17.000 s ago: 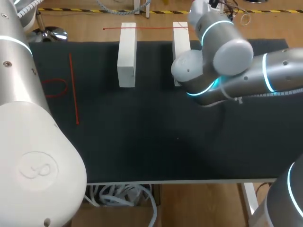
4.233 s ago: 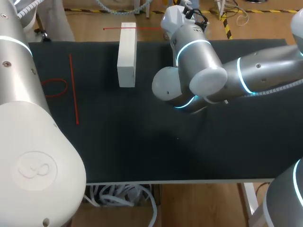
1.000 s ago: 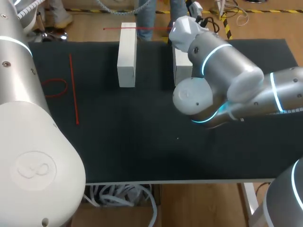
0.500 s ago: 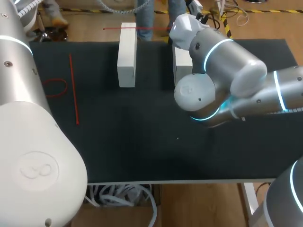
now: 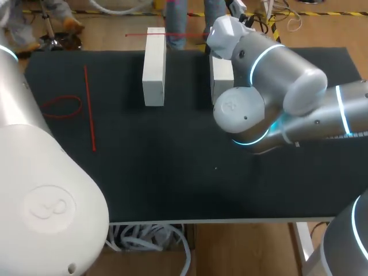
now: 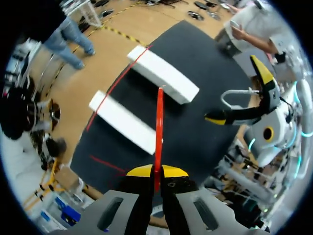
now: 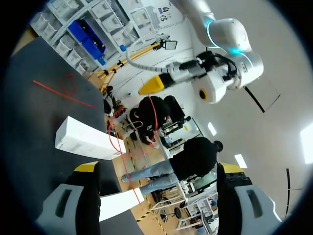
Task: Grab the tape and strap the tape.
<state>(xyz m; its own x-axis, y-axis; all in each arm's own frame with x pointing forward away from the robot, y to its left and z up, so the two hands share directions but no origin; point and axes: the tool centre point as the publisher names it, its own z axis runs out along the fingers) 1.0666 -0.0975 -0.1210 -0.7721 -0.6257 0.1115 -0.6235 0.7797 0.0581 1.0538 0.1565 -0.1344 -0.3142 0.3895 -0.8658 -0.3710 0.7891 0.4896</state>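
Note:
A thin red tape strip (image 6: 158,132) runs straight out from between my left gripper's (image 6: 156,171) yellow tips, which are shut on its near end. Below it two white blocks (image 6: 161,73) (image 6: 122,122) lie side by side on the black mat. In the right wrist view that strip (image 7: 155,115) hangs from the left gripper (image 7: 152,84) high above the table. My right gripper (image 7: 158,167) stands wide open with nothing between its fingers, near the blocks' far ends (image 5: 154,63) (image 5: 220,72). In the head view its fingers are hidden behind the right arm (image 5: 270,86).
A red tape line (image 5: 167,34) crosses the far ends of both blocks. A straight red strip (image 5: 89,109) and a red loop (image 5: 60,106) lie on the mat's (image 5: 172,172) left part. My left arm's white body (image 5: 40,190) fills the near-left corner.
The right arm has edged slightly to the right beside the right block. The left arm's upper part has shifted left, out of the head view's corner. The left gripper has stayed shut; the right gripper has opened.

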